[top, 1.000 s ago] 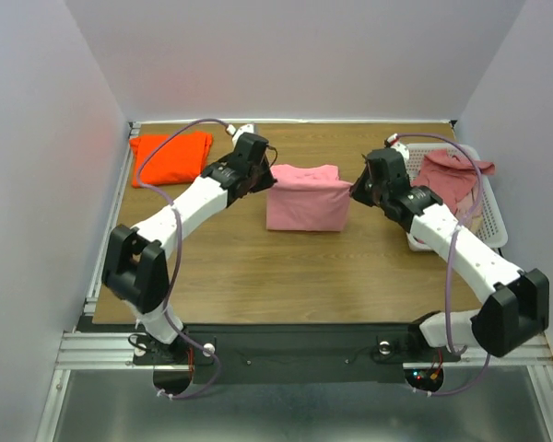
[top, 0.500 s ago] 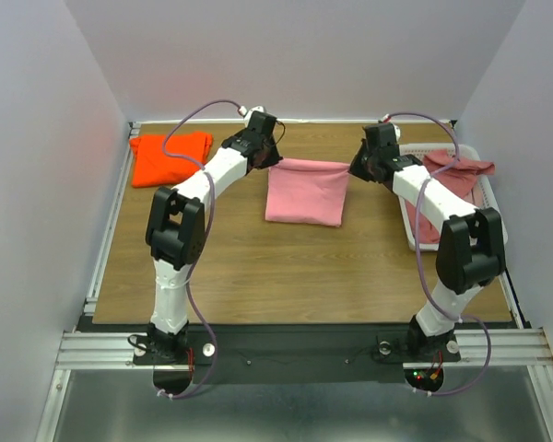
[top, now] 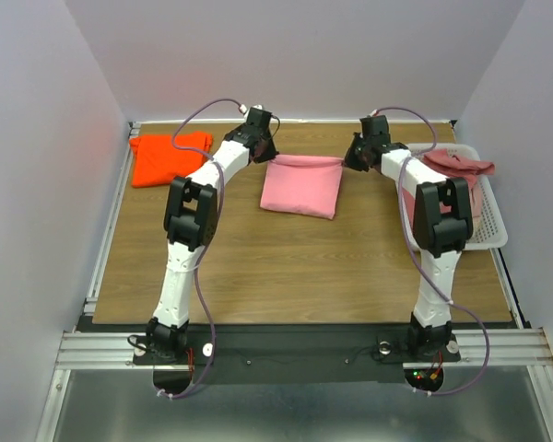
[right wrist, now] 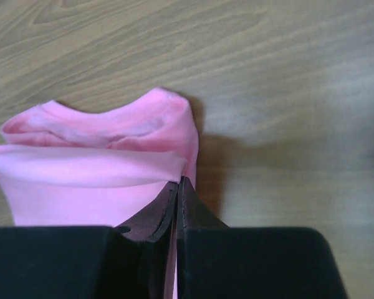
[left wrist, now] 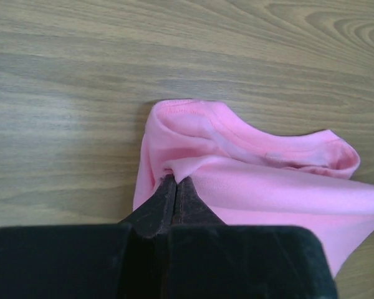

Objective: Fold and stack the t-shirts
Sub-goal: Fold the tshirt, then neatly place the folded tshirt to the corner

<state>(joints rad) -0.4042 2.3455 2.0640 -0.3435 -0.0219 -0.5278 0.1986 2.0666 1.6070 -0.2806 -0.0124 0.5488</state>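
A folded pink t-shirt (top: pixel 301 185) lies on the wooden table, towards the back middle. My left gripper (top: pixel 268 157) is shut on its far left corner, the pink cloth (left wrist: pixel 249 180) pinched at the fingertips. My right gripper (top: pixel 347 163) is shut on the far right corner, with the pink fabric (right wrist: pixel 93 168) caught between its jaws. An orange t-shirt (top: pixel 169 155) lies folded at the back left of the table. A dusty rose t-shirt (top: pixel 457 175) sits crumpled in the white basket (top: pixel 491 224) on the right.
Both arms reach far across the table (top: pixel 286 267) towards its back edge. The white walls stand close behind and at both sides. The basket takes up the right edge of the table.
Both grippers have carried the pink t-shirt's top edge away from me towards the back of the table. The shirt now lies flatter and stretched out, and both arms are extended.
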